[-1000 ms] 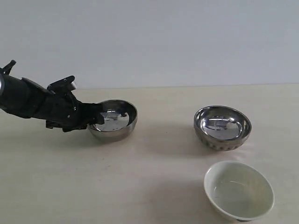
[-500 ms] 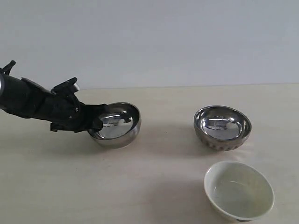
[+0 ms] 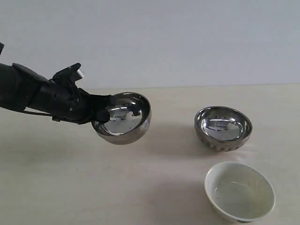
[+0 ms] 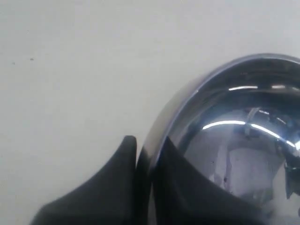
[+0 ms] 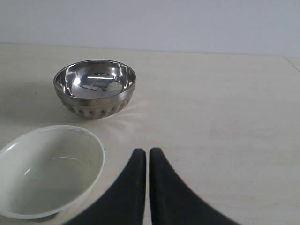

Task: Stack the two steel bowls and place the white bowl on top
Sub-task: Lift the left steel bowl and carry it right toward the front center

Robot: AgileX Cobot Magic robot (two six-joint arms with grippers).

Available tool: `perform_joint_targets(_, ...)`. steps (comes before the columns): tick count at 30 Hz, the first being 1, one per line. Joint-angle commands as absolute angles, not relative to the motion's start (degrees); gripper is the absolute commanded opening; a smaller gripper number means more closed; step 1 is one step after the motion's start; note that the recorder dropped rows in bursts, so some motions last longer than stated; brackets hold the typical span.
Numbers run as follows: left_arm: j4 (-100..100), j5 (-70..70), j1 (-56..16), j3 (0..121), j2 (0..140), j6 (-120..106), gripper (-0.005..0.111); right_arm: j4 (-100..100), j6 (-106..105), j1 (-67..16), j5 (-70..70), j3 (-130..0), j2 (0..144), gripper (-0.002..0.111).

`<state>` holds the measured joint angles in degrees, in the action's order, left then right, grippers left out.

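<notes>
My left gripper [image 3: 101,115] is shut on the left rim of the smooth steel bowl [image 3: 124,118], which hangs tilted above the table at centre left. The left wrist view shows that bowl's rim [image 4: 187,101] pinched between the two dark fingers [image 4: 119,173]. The ribbed steel bowl [image 3: 223,127] stands upright on the table at the right, also in the right wrist view [image 5: 95,87]. The white bowl [image 3: 239,191] sits in front of it, near the front edge [image 5: 47,168]. My right gripper [image 5: 147,152] is shut and empty, off the exterior view, apart from both bowls.
The pale tabletop [image 3: 154,178] runs back to a plain light wall [image 3: 187,42]. The left arm [image 3: 28,91] reaches in from the left edge, above the table.
The left gripper has lifted the smooth steel bowl off the table and carried it up and to the right, tilting it. The ribbed bowl and white bowl have not moved.
</notes>
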<state>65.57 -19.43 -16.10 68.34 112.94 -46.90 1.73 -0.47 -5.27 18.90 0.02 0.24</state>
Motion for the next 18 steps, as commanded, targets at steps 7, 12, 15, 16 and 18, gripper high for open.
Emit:
perform_joint_targets(7, 64.88, -16.45, -25.41, 57.41, 104.48, -49.90, 0.004, 2.05, -0.30, -5.15, 18.44, 0.00, 0.00, 0.000)
perform_joint_targets(12, 64.88, -15.39, -28.85, 54.98, 104.35, -49.90, 0.004, 2.05, -0.30, -5.15, 18.44, 0.00, 0.00, 0.000)
perform_joint_targets(15, 64.88, -13.36, -30.77, 53.74, 104.35, -49.90, 0.004, 2.05, -0.30, -5.15, 18.44, 0.00, 0.00, 0.000)
perform_joint_targets(16, 64.99, -12.79, -31.18, 53.24, 104.35, -49.73, 0.004, 2.05, -0.30, -5.15, 18.44, 0.00, 0.00, 0.000)
perform_joint_targets(18, 65.11, -12.52, -31.37, 51.99, 104.35, -49.73, 0.004, 2.05, -0.30, -5.15, 18.44, 0.00, 0.00, 0.000)
